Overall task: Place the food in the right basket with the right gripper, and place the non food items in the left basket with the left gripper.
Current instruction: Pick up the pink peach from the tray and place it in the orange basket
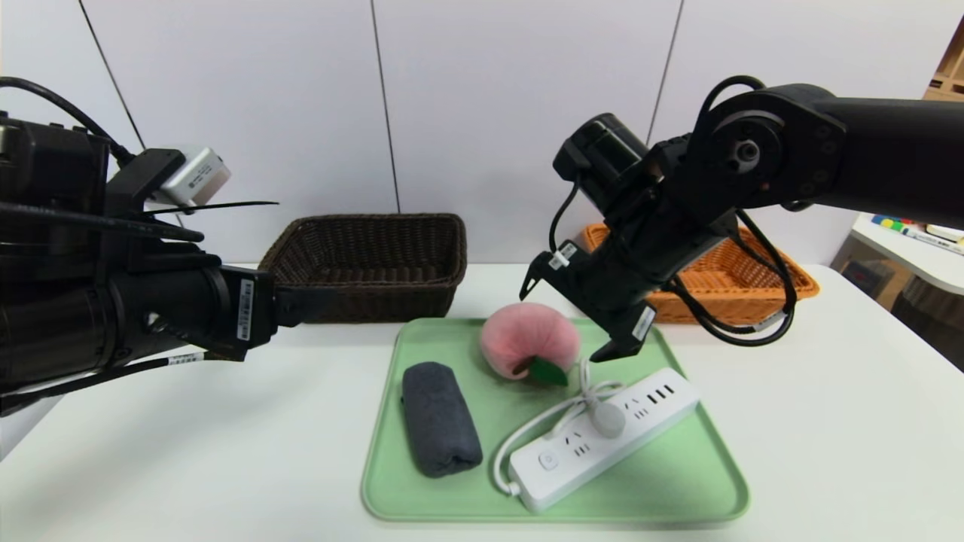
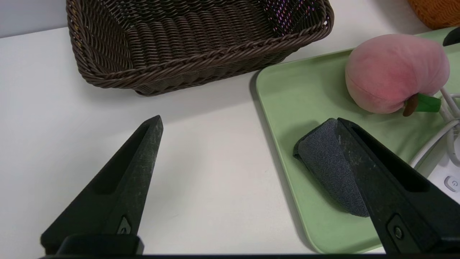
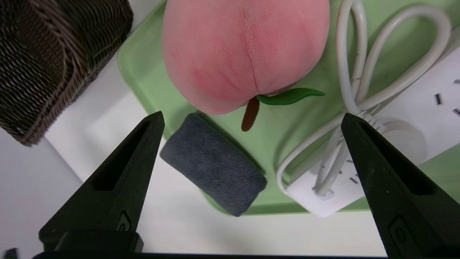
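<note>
Right gripper (image 1: 561, 324): tilted down over the tray's far edge, wide open, holding nothing
Left gripper (image 2: 248, 120): wide open, empty, above the bench left of the tray (image 1: 640, 489)
Peach (image 1: 527, 339): by the tray's far edge

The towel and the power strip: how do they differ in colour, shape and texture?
The towel is dark grey, while the power strip is white. The towel is a short, thick roll; the power strip is a longer, flat-sided bar. The towel is soft-looking cloth, whereas the power strip has a smooth face with sockets. Both lie on the green tray.
</note>
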`<action>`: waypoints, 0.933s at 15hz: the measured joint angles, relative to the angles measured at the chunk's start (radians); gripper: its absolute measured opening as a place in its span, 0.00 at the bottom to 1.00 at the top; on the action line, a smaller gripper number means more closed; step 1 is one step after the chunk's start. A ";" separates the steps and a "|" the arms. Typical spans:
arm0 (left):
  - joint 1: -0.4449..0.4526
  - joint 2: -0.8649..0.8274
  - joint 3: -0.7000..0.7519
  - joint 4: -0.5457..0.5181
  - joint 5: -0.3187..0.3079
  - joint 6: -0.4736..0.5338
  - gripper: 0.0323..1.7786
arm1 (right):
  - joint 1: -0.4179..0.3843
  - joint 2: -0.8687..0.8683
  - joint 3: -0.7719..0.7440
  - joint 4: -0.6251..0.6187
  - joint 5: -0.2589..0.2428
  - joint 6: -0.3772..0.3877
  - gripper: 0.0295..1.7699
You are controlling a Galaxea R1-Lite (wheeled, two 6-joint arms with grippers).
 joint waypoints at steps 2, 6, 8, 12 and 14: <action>-0.010 0.001 0.026 -0.020 -0.001 -0.001 0.95 | -0.021 0.013 -0.002 -0.037 0.069 0.097 0.96; -0.026 0.001 0.057 -0.041 -0.001 -0.004 0.95 | -0.043 0.012 -0.003 -0.144 0.209 0.247 0.96; -0.027 0.000 0.060 -0.041 -0.001 -0.004 0.95 | -0.045 0.018 -0.003 -0.164 0.223 0.291 0.96; -0.028 -0.001 0.061 -0.041 -0.001 -0.004 0.95 | -0.046 0.050 -0.003 -0.164 0.225 0.352 0.96; -0.029 -0.001 0.061 -0.041 0.000 -0.004 0.95 | -0.051 0.063 -0.002 -0.159 0.232 0.383 0.96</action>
